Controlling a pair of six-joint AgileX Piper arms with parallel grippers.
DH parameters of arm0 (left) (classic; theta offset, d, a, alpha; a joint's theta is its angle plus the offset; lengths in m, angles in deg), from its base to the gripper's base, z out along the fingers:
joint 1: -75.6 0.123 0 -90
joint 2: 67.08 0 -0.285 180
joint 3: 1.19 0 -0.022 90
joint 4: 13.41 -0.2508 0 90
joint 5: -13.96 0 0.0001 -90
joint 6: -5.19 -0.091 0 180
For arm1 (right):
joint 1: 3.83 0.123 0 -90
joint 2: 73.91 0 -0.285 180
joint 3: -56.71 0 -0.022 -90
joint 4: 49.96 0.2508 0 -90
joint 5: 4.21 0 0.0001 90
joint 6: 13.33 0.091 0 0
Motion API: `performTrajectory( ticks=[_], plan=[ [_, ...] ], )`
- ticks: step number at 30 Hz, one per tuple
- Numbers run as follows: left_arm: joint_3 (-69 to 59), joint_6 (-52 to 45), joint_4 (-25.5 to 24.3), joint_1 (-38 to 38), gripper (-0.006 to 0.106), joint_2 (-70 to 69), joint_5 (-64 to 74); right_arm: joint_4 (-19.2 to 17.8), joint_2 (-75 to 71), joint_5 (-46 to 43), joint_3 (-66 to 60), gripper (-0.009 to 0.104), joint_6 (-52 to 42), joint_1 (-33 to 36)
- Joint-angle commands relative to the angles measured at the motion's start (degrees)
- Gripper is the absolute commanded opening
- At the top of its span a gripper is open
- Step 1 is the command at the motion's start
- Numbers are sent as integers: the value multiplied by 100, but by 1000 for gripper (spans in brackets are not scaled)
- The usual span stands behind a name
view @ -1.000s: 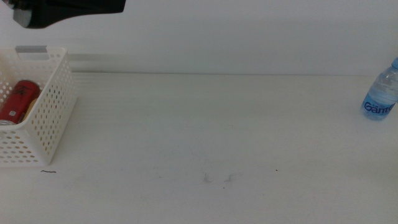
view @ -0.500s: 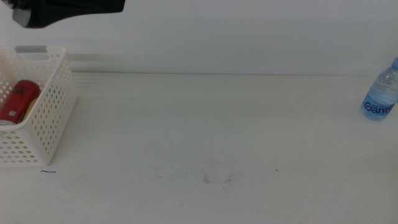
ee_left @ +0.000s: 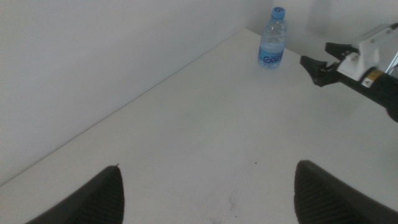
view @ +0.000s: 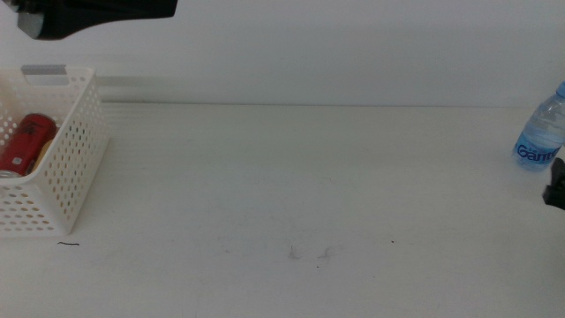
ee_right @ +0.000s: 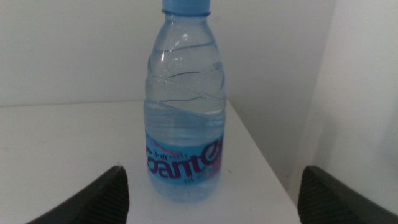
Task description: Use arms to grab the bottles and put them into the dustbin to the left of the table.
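- Middle view: we see the water bottle (view: 539,134) upright at about 3 o'clock on the table (view: 291,177), very close to the far right corner. The right gripper (view: 556,185) only shows as a dark tip just below it, apart from it. The dustbin (view: 64,168) sits at 9 o'clock with the red can (view: 25,143) lying inside. The left arm (view: 88,13) hangs above the dustbin, at about 10 o'clock.
- Left wrist view: our left gripper (ee_left: 205,186) is spread wide and carries nothing. The water bottle (ee_left: 272,38) stands at 1 o'clock, with the right gripper (ee_left: 318,67) near it, jaws parted, not touching.
- Right wrist view: the water bottle (ee_right: 185,112) fills the middle, between the two released jaws, which grasp nothing yet. The edge of the table runs close behind and beside the bottle.
- Risk, in our judgement: the bottle is light and tall, so a push from one jaw before closing may tip it or slide it off the near edge. The smooth round wall may also slip if we grasp too high. The carry to the dustbin crosses the whole table, so a weak grasp may drop it on the way.
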Motion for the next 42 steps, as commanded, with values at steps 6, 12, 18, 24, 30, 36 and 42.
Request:
performTrajectory(
  ticks=[6,12,18,24,30,36,42],
  plan=[
    [-13,1,14,-16,94,-25,-63,-67,1078,-51,1251,86,20,184],
    [-13,1,14,-16,94,-25,-63,-86,1667,561,2469,86,71,228],
    [-13,1,14,-16,94,-25,-63,-124,1851,1875,3409,35,21,350],
    [-13,1,14,-16,94,-25,-63,-210,1326,2537,3454,-3,107,1306],
    [-13,1,14,-16,94,-25,-63,-9,941,2606,3710,-3,83,3094],
    [-13,1,14,-16,94,-25,-63,337,1645,2636,4474,-3,-126,4281],
    [-13,1,14,-16,94,-25,-63,525,2209,2622,4732,1,-680,4703]
  ],
)
